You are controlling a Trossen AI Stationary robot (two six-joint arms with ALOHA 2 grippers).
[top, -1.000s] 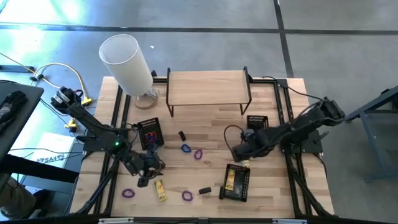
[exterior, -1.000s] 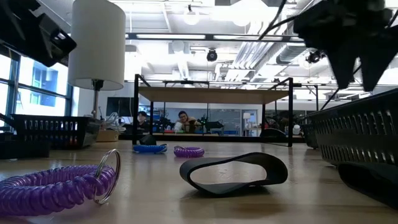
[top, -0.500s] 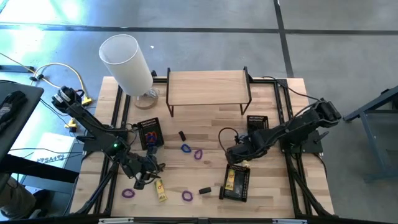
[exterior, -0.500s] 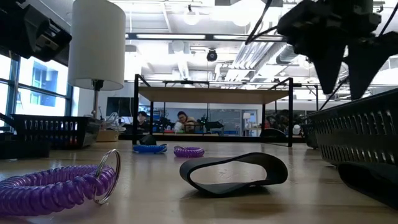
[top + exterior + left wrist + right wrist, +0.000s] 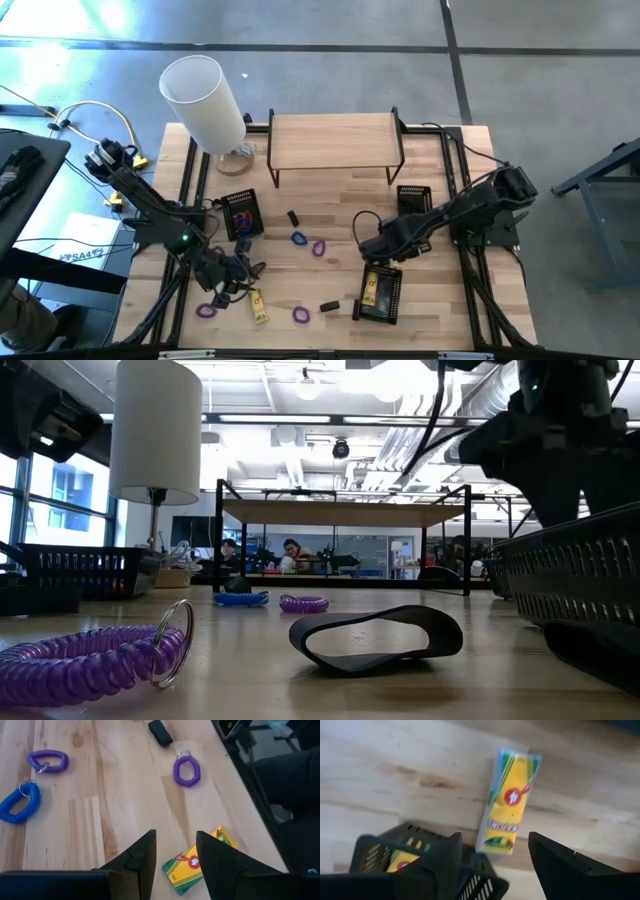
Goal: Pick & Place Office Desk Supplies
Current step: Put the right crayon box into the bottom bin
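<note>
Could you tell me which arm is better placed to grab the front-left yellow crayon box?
Left: the left gripper hovers open just above the crayon box; the right gripper is far across.

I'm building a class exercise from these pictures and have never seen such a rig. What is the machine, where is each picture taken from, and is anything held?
It is a robot with two arms at a wooden table. One camera looks down from above, one sits at tabletop height, one rides on each wrist. Coiled bands, black blocks and mesh trays lie on the table. The left gripper hovers open by a crayon box; the right gripper, also open, by a second crayon box. Nothing is held.
</note>
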